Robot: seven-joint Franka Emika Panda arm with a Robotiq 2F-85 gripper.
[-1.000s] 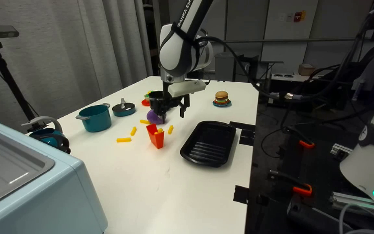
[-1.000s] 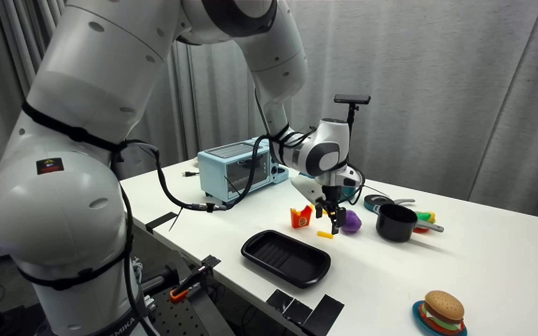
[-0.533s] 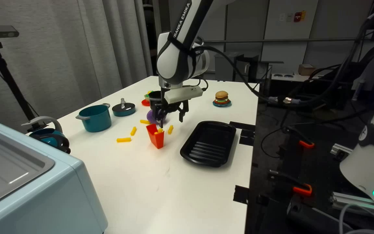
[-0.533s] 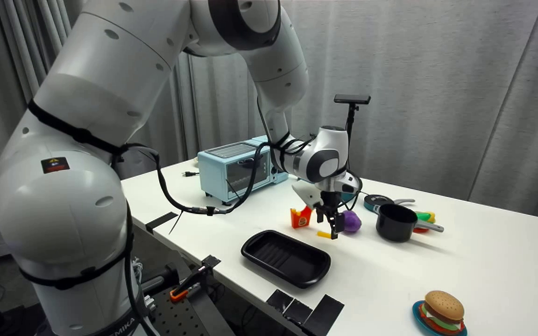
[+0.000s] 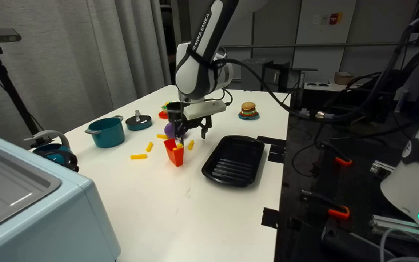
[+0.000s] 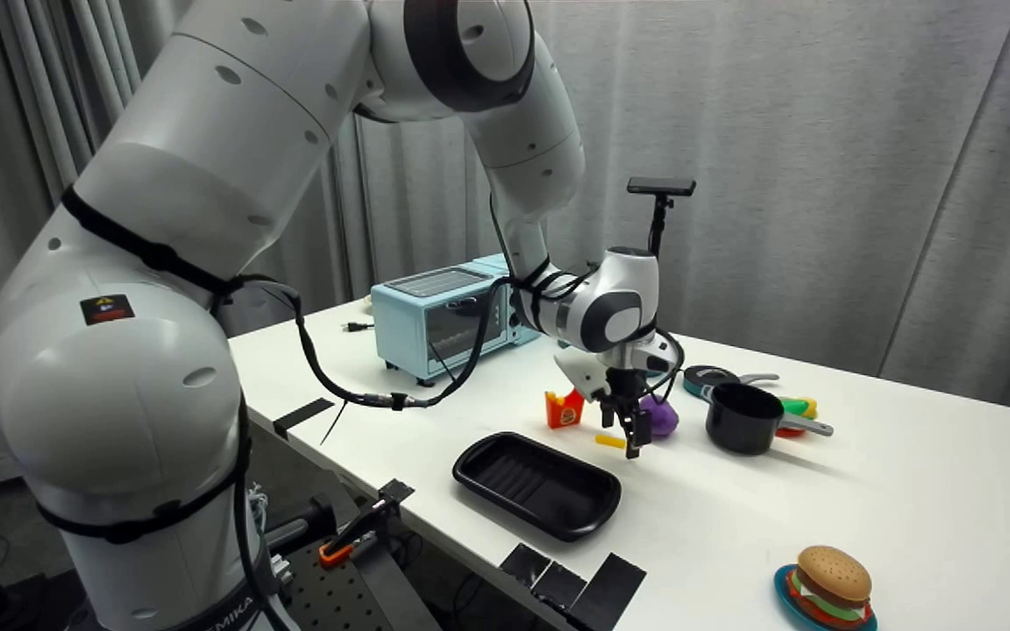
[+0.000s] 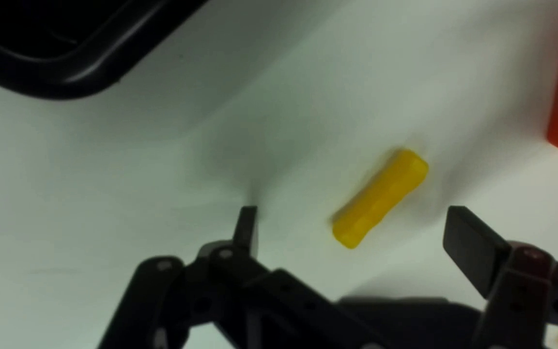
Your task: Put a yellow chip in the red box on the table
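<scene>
While the claw point(image 7: 354, 225) gapes wide, white table point(image 7: 66, 203) separates the yellow chip point(image 7: 380, 198) from the tray rim point(image 7: 73, 80).

yellow chip point(image 7: 380, 198): stubby stick, lies flat on white table point(image 5: 195, 218), near red box point(image 5: 175, 154) | red box: stands upright, narrows downward, yellow showing at mouth

hung in both exterior views with grey curtains point(image 6: 821, 158), falling in long vertical folds in the upper frame. in an exterior view, backed at upper right by dim grey wall panels point(image 5: 273, 25), crossed by a pale rail point(image 5: 304, 46) and marked with a small red fixture point(image 5: 333, 19); darkest at right, over the floor point(image 5: 298, 127).
</scene>
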